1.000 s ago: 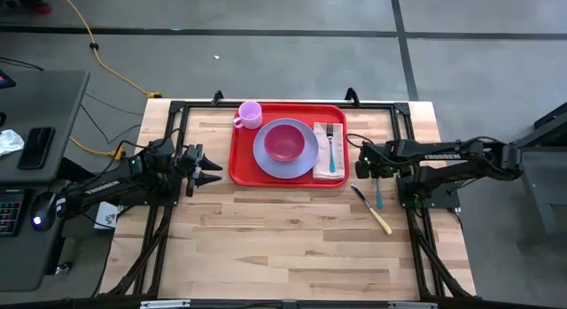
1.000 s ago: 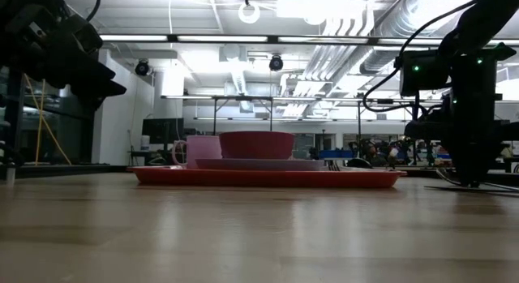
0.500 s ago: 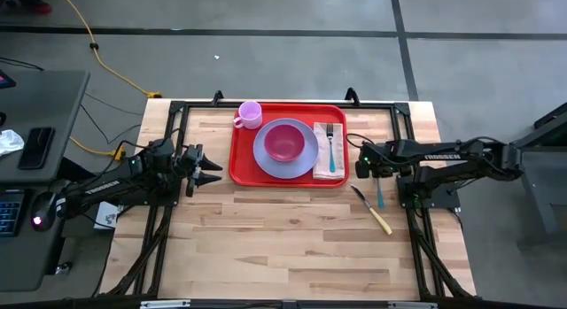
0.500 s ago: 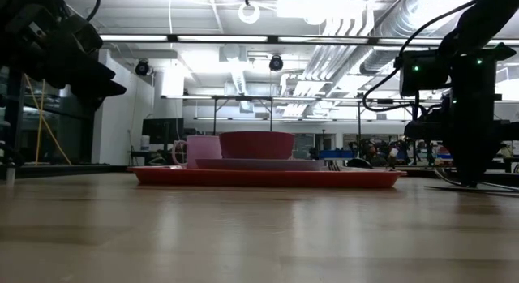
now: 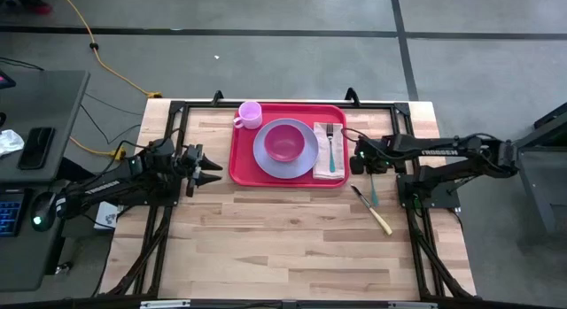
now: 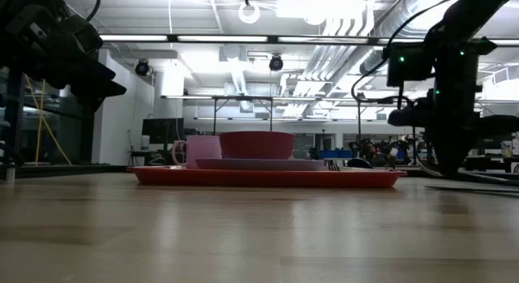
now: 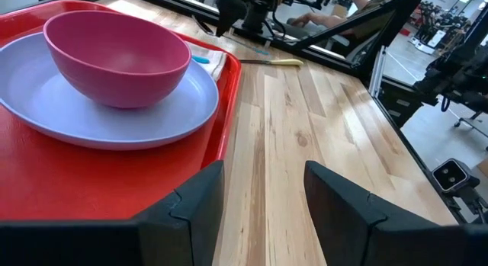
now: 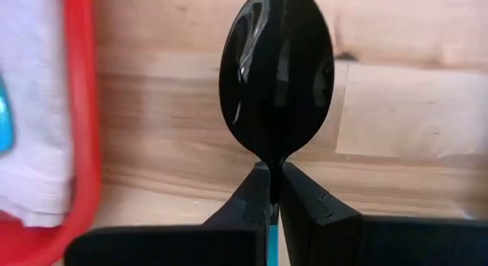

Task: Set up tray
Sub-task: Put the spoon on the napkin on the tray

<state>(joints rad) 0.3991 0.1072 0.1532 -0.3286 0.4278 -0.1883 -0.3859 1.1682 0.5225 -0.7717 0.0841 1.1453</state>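
Observation:
The red tray (image 5: pixel 237 158) lies at the table's far middle. On it stand a lavender plate (image 5: pixel 264 158) with a magenta bowl (image 5: pixel 283 141), a pink cup (image 5: pixel 249 114) and a napkin (image 5: pixel 324 167) bearing a teal-handled fork (image 5: pixel 330 142). My right gripper (image 5: pixel 359 160) hovers just off the tray's right rim, shut on a spoon (image 8: pixel 276 75). My left gripper (image 5: pixel 209 172) waits open beside the tray's left rim (image 7: pixel 229 106). My right gripper pinches the spoon between its two fingers (image 8: pixel 255 191) at the neck (image 8: pixel 273 161), where the dark bowl meets the teal handle. The bowl sticks out ahead of the fingertips, above the table beside the tray's rim. The teal handle (image 5: pixel 374 189) trails back toward the table's near edge.
A knife with a yellow handle (image 5: pixel 374 212) lies slantwise on the wood near the tray's right near corner. A black frame runs along the table's edges. The near half of the table is bare wood. Desks and cables stand off to the left.
My right gripper has moved a little toward the table's left, closer to the tray's right rim, carrying the spoon along; its teal handle has shifted with it. The left arm and everything on the tray have stayed put.

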